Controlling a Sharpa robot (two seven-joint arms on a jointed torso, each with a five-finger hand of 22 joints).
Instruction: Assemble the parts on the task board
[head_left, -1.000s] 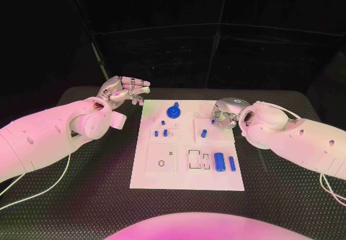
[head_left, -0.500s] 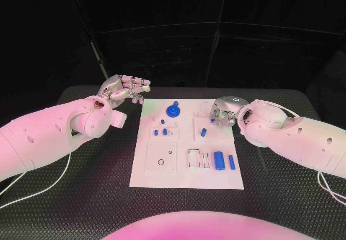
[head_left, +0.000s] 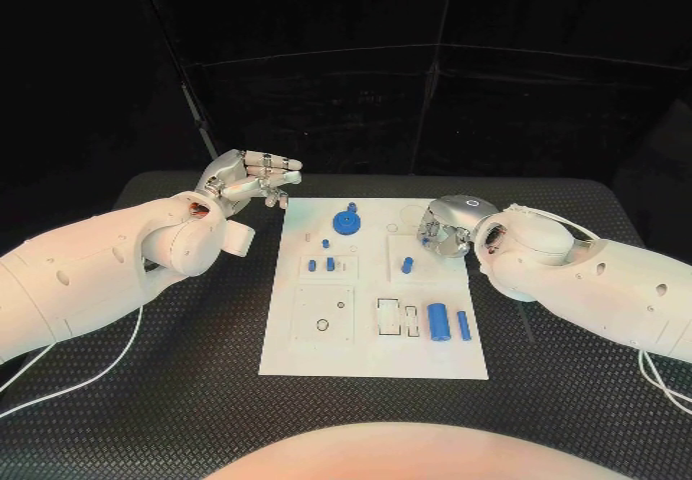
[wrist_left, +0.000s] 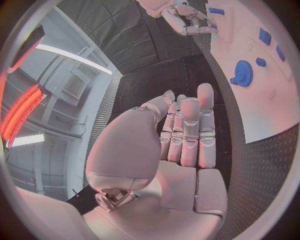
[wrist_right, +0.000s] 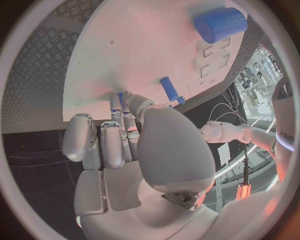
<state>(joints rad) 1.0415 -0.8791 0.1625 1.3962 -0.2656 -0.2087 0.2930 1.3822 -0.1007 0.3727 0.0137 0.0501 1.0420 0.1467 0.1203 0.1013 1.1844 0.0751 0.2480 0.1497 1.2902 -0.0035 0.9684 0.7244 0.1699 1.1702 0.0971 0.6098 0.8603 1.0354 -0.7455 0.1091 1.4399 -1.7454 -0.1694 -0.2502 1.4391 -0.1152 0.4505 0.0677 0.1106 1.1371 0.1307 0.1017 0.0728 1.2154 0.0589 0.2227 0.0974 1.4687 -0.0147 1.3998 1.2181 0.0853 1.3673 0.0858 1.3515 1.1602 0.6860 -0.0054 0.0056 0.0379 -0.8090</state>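
The white task board lies mid-table. On it are a blue gear, small blue pegs, another peg and two blue cylinders near its right edge. My right hand hangs over the board's upper right edge, fingers curled down onto the board. In the right wrist view a small blue peg shows as a sliver pinched between thumb and fingertips. My left hand hovers off the board's far left corner, fingers curled together with nothing in them.
The black ribbed table surrounds the board, with bare mat on both sides and in front. Rectangular cut-outs sit in the board's near half. A cable trails under my left arm.
My right hand has shifted slightly left and farther over the board's upper right edge. My left hand has barely moved.
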